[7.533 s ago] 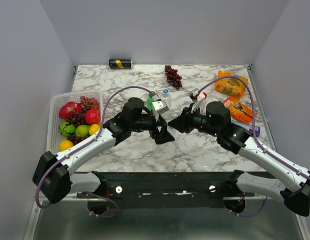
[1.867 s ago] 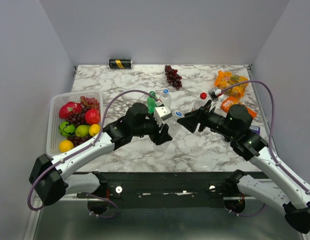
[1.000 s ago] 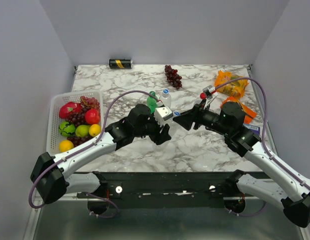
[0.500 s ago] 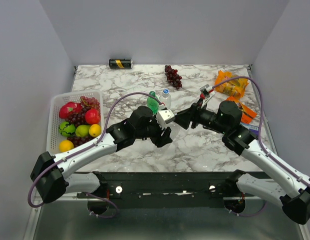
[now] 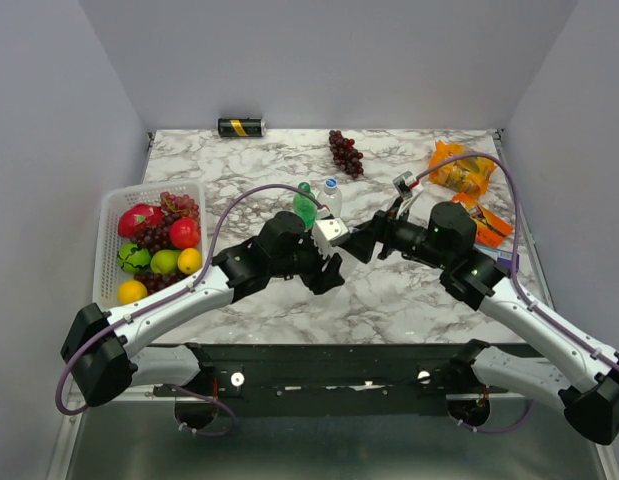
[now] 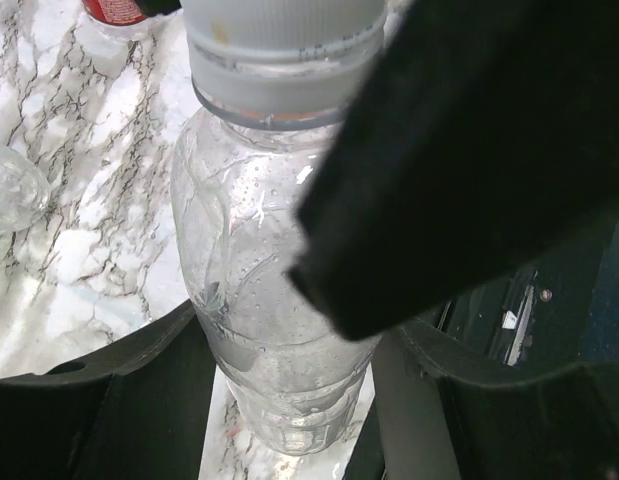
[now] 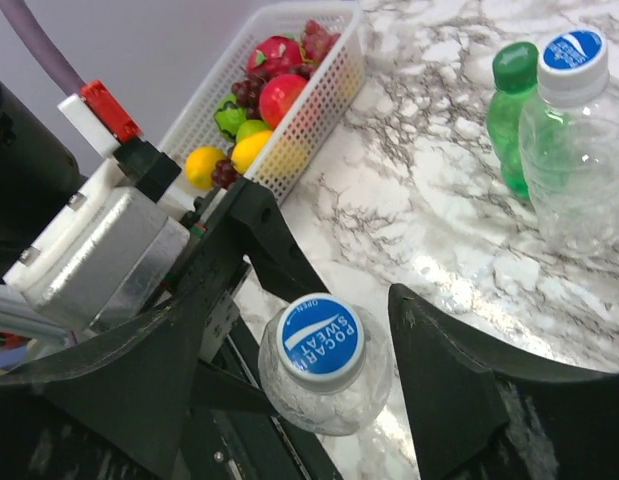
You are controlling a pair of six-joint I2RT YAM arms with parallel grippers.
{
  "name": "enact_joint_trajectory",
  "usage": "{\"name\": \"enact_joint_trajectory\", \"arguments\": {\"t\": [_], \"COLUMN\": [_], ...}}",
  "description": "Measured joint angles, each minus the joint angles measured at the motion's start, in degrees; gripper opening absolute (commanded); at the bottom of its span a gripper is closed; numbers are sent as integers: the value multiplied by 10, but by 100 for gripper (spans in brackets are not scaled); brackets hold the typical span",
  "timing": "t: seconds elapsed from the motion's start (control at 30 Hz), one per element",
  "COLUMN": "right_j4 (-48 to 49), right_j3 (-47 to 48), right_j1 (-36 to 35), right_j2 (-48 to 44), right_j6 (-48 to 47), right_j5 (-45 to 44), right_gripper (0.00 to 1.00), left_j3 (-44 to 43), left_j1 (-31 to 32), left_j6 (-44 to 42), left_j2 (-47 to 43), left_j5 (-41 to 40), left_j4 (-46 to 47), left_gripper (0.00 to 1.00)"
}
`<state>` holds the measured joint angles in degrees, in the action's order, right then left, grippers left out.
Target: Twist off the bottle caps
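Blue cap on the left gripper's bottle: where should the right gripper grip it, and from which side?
Grip the blue cap by its round side wall, end-on along the axis of the bottle: it faces the right gripper, and the left gripper clamps the body.

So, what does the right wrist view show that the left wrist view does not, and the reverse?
Only the right wrist view: the printed blue top of the cap, the fruit basket, the green bottle and a clear blue-capped bottle standing beside it.
Only the left wrist view: a red cap at the top edge.
Both: the held bottle, the left claw shut on its body, and the marble table.
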<state>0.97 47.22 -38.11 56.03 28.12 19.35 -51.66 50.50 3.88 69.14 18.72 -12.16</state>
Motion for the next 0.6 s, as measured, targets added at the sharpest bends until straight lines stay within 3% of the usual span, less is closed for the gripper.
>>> {"name": "enact_joint_trajectory", "arguments": {"t": [0.3,0.6], "right_j4": [-67,-71], "right_j3": [0,-8], "right_j1": [-5,-5], "right_j2": [-67,-55], "right_j6": [-37,-26], "right_j5": [-82,-64], "right_gripper": [77,65], "left_j3": [0,0], "left_j1": [0,0], "left_j6": [0,0], "left_j2": [0,3], "left_j5": [-3,-26], "left_j4": [-1,-6], "left_gripper": [37,37]}}
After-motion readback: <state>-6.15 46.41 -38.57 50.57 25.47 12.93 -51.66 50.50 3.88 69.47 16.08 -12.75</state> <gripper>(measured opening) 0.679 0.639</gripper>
